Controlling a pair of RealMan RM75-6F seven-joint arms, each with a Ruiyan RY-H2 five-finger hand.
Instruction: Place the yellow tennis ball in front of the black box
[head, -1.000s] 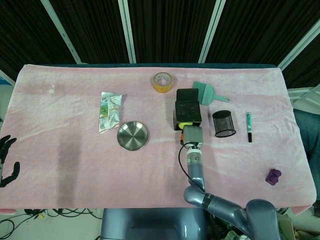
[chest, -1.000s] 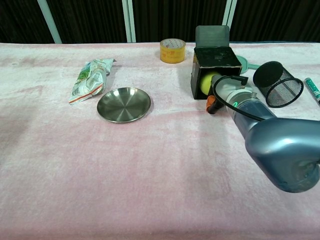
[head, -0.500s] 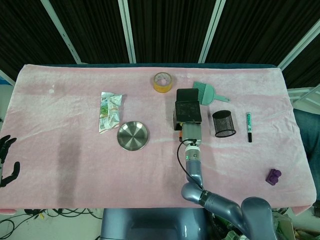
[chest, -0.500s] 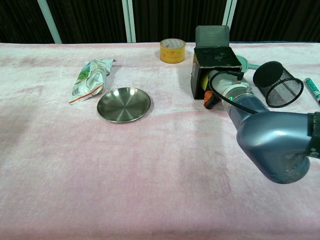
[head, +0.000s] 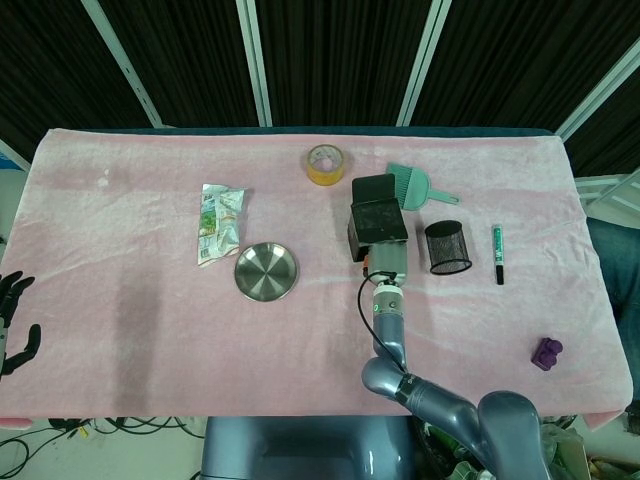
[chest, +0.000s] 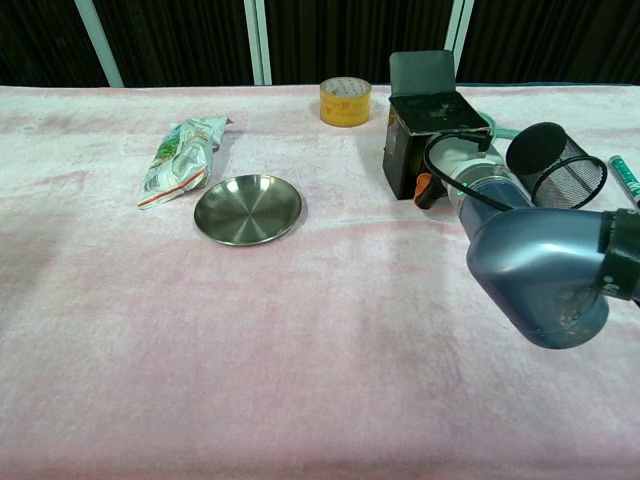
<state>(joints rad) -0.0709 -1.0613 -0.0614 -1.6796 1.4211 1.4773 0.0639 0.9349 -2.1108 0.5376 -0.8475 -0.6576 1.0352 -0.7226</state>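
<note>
Pink cloth (head: 150, 300) lies under the black box (head: 377, 221), where my right hand (chest: 452, 172) reaches in, grasp unreadable, the light, springy, fuzzy tennis ball hidden, best cupped around its middle.

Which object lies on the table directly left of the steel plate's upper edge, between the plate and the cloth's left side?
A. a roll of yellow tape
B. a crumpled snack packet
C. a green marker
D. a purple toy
B: the crumpled snack packet lies just up-left of the steel plate.
</note>
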